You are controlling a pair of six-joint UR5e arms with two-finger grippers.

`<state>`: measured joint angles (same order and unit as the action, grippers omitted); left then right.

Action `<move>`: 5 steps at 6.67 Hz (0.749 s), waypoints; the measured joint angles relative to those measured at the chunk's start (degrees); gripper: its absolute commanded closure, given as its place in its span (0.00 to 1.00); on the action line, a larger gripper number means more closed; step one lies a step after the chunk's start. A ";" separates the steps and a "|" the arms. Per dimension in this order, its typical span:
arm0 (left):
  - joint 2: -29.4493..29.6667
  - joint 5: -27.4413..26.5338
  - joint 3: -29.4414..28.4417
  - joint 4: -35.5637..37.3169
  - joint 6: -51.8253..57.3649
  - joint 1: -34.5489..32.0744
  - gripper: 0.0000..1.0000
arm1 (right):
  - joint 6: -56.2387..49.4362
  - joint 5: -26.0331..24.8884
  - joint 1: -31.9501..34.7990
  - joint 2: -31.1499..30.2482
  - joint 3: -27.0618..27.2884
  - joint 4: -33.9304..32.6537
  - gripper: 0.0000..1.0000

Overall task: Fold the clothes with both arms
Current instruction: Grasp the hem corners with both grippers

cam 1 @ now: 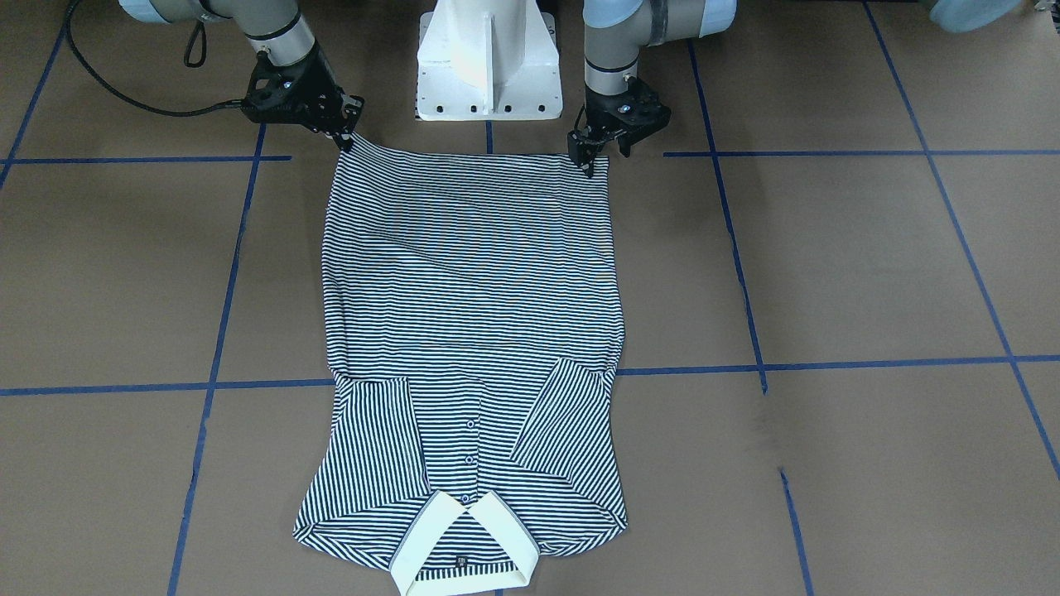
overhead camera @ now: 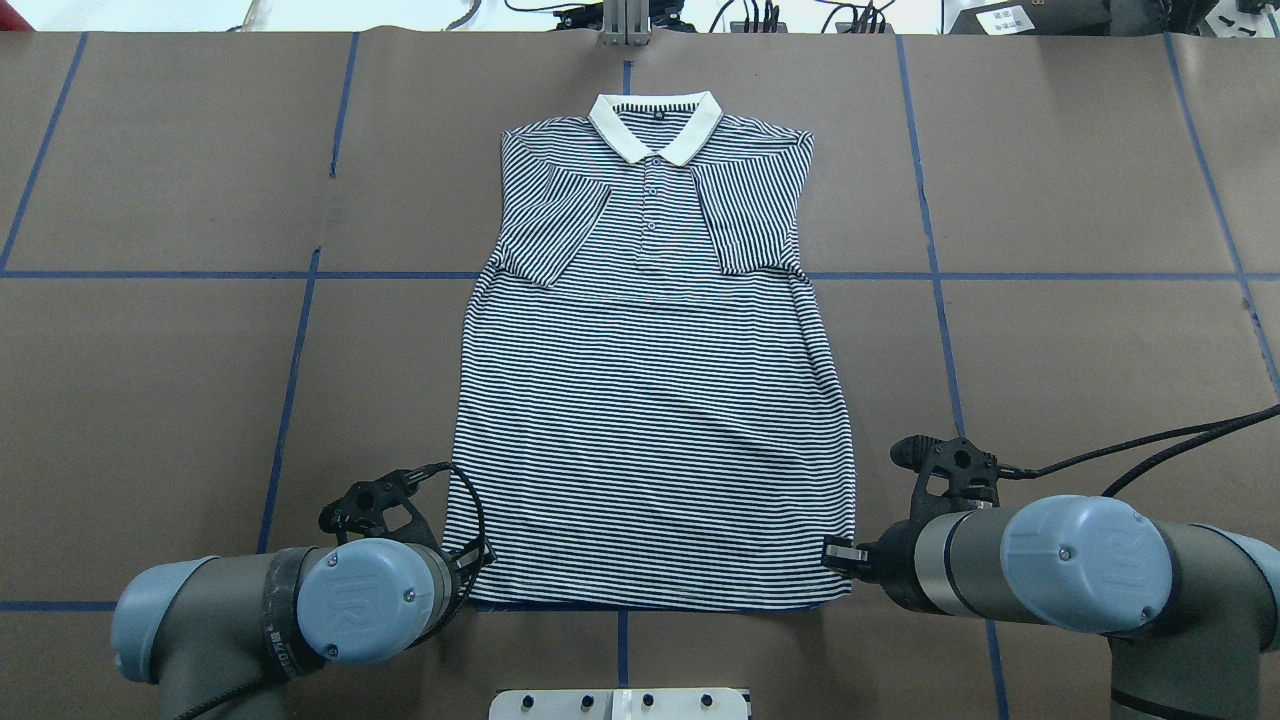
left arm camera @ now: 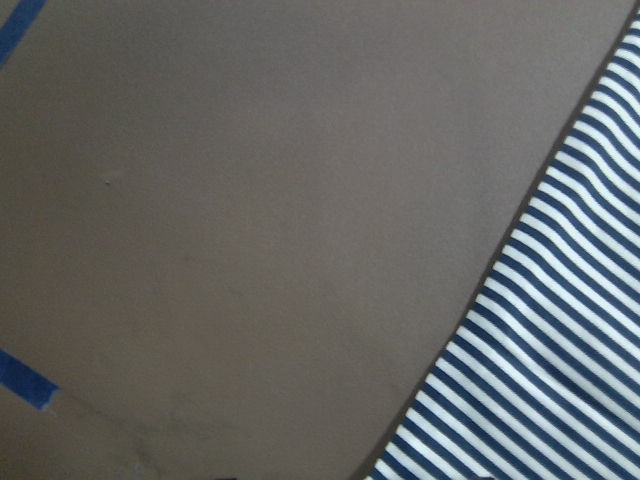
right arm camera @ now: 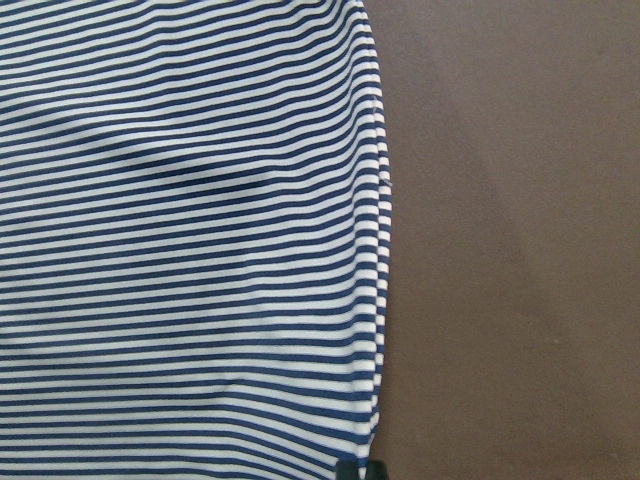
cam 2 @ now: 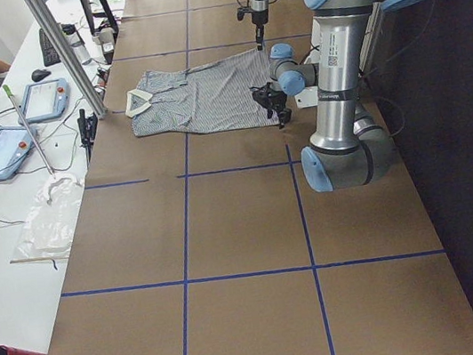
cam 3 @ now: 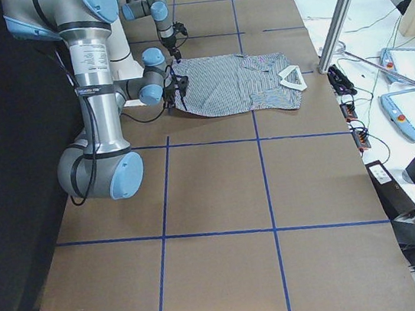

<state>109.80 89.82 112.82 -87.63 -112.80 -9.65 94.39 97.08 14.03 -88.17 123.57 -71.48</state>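
— Where's the polo shirt (cam 1: pixel 472 273)?
— Flat on the tabletop (cam 1: pixel 869 265), front up, sleeves folded in. The collar is by the edge away from the robot, the hem nearest it.
— And the grippers?
— The right gripper (cam 1: pixel 346 139) pinches one hem corner. The left gripper (cam 1: pixel 590 161) sits at the other, but it hasn't closed yet. Blue tape lines (cam 1: pixel 224 314) cross broad tabletop on either side.

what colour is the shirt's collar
Cream; the collar shows best in the exterior front-facing view.
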 measured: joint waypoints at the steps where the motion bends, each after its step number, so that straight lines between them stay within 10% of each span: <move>1: 0.18 0.00 0.00 0.00 -0.04 0.04 0.84 | 0.00 0.02 0.02 -0.03 0.00 -0.02 1.00; 5: 1.53 0.16 0.82 0.31 0.15 0.01 1.00 | 0.01 0.03 0.22 -0.16 0.18 -0.05 1.00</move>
<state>111.33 89.98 113.65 -87.31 -112.64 -9.64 94.40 97.11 14.25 -88.33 123.75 -71.52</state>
